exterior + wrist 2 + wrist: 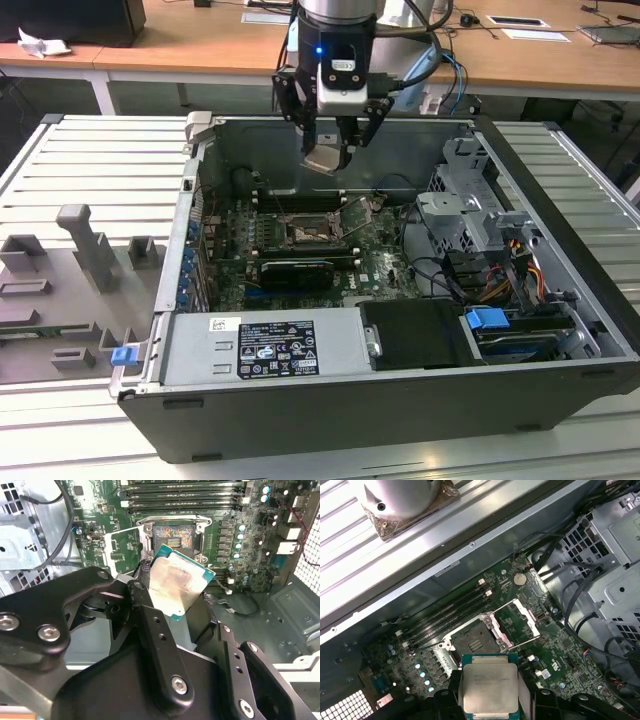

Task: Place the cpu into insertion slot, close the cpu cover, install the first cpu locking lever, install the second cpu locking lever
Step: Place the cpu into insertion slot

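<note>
My gripper [328,148] hangs above the open computer case, shut on the cpu [324,160], a flat square chip with a dull silver-tan top. Both wrist views show the cpu [176,582] [490,687] clamped between the black fingers [150,625], tilted and well clear of the board. Below it the insertion slot [175,537] [474,641] [304,233] lies bare, a dark square socket in the green board. The cpu cover [517,622] [122,550] stands swung open beside the slot.
Long black memory slots [180,495] run beside the socket. A black ribbed card [296,271] lies nearer the power supply [270,345]. The drive cage [470,215] and cables fill the exterior view's right. Grey fixtures [90,250] stand outside the case.
</note>
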